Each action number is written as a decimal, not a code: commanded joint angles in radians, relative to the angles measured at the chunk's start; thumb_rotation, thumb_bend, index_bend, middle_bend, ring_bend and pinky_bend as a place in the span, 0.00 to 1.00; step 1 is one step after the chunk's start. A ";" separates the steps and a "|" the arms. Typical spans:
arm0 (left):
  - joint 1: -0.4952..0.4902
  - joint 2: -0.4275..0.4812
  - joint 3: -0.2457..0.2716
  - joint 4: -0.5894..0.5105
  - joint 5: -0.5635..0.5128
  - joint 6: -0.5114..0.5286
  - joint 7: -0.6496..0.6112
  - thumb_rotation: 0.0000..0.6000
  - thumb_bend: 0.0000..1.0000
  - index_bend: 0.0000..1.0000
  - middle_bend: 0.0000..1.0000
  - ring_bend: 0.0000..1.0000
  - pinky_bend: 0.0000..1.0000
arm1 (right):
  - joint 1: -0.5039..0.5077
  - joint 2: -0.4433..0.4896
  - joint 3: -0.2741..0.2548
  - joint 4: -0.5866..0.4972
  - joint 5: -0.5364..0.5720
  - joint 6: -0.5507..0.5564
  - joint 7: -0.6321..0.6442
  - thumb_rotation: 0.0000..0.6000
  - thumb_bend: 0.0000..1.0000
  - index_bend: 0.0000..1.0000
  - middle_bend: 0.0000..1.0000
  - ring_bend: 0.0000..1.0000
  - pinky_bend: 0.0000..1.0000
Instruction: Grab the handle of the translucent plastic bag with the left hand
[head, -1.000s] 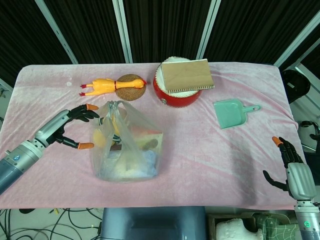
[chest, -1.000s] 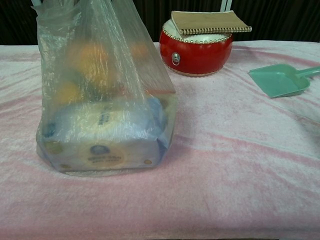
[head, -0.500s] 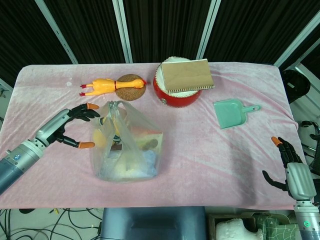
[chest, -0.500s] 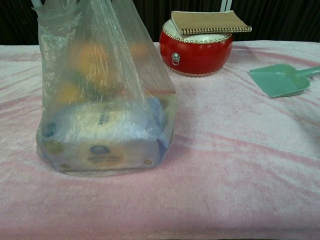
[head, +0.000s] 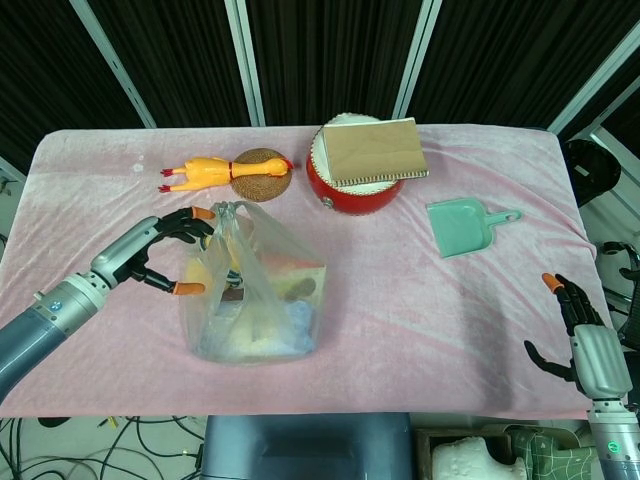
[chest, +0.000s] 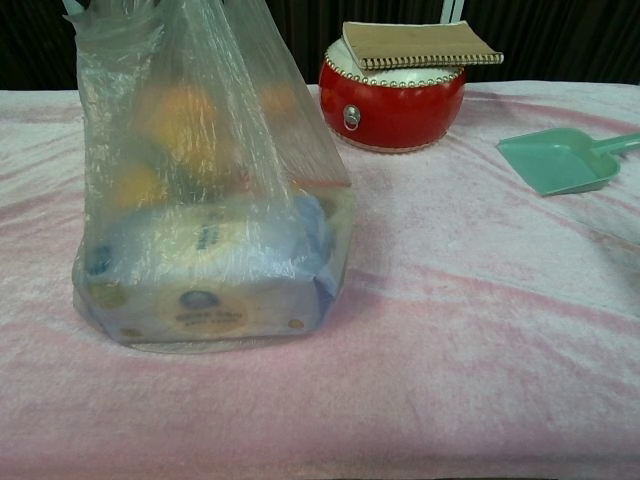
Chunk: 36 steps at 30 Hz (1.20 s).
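Observation:
A translucent plastic bag (head: 255, 290) full of packaged goods stands upright on the pink cloth, its handles (head: 229, 211) bunched at the top left. The chest view shows the bag (chest: 205, 210) close up at the left, with its top cut off by the frame. My left hand (head: 165, 250) is just left of the bag, fingers apart; the upper orange fingertip (head: 203, 212) reaches right beside the handles and the lower one lies against the bag's left side. It holds nothing. My right hand (head: 585, 335) hovers open at the table's right front corner, far from the bag.
A rubber chicken (head: 200, 172) and a brown round mat (head: 262, 173) lie behind the bag. A red drum (head: 355, 180) with a notebook (head: 372, 150) on top stands at centre back. A green dustpan (head: 465, 225) lies to the right.
My left hand has moved right toward the bag; its upper fingertip now sits next to the handles. The bag and right hand have not moved.

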<state>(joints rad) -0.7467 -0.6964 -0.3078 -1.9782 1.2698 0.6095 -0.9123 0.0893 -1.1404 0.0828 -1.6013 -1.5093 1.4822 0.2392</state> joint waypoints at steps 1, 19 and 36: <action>-0.031 -0.025 -0.011 0.008 -0.038 -0.032 0.026 1.00 0.00 0.16 0.26 0.21 0.24 | 0.000 0.000 0.001 0.001 0.003 -0.001 0.002 1.00 0.25 0.00 0.00 0.00 0.18; -0.152 -0.152 -0.063 0.023 -0.185 -0.122 0.102 1.00 0.00 0.16 0.26 0.21 0.24 | 0.001 0.000 0.002 -0.001 0.006 -0.003 0.007 1.00 0.27 0.00 0.00 0.00 0.18; -0.178 -0.346 -0.112 0.036 -0.250 -0.004 0.154 1.00 0.00 0.19 0.29 0.23 0.27 | 0.002 0.002 0.003 -0.006 0.009 -0.007 0.014 1.00 0.27 0.00 0.00 0.00 0.18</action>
<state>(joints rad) -0.9262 -1.0269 -0.4152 -1.9413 1.0186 0.5891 -0.7675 0.0914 -1.1389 0.0853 -1.6069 -1.5002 1.4750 0.2528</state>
